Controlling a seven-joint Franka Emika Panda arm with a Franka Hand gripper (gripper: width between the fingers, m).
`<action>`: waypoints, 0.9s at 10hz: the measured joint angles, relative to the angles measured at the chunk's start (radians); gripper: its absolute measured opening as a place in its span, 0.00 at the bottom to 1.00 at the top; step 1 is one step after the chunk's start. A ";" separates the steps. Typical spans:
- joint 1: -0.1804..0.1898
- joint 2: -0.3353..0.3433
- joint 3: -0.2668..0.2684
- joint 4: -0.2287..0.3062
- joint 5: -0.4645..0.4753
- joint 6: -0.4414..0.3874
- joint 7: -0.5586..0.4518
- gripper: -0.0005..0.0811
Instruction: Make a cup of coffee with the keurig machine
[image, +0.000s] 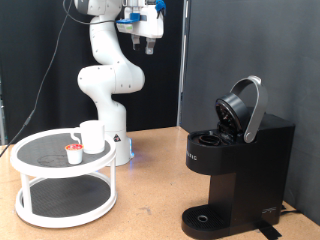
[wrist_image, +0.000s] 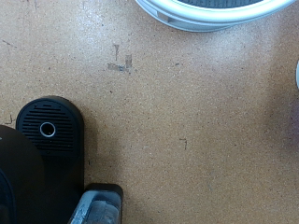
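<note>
High above the wooden floor, near the exterior view's top, my gripper (image: 148, 42) hangs with nothing between its fingers; they stand wide open, and the wrist view shows no fingertips at all.

As for progress, I judge the task barely begun. The keurig machine (image: 235, 170) stands at the exterior view's right with its lid (image: 245, 108) tipped up and open, so the chamber is exposed. The cup (image: 92, 136) sits on the upper tier of the white round table (image: 40, 163) at the exterior view's left, with the small red-and-white pod (image: 73, 151) just beside it. The drip tray (image: 208, 216) carries nothing, so pod loading, cup placing and brewing all appear undone.

In the wrist view I look down on the tray's round black grate (wrist_image: 47, 129), a sliver of the table's rim (wrist_image: 210, 14), and plain wood (wrist_image: 187, 103) between them. That stretch between table and machine gives open room; the raised lid and the table's rim are the edges I must mind.
</note>
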 joint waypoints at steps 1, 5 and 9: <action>-0.002 0.000 -0.003 0.000 0.000 0.007 0.000 0.91; -0.035 0.010 -0.108 0.011 -0.028 0.008 -0.073 0.91; -0.067 0.024 -0.207 0.019 -0.094 0.013 -0.175 0.91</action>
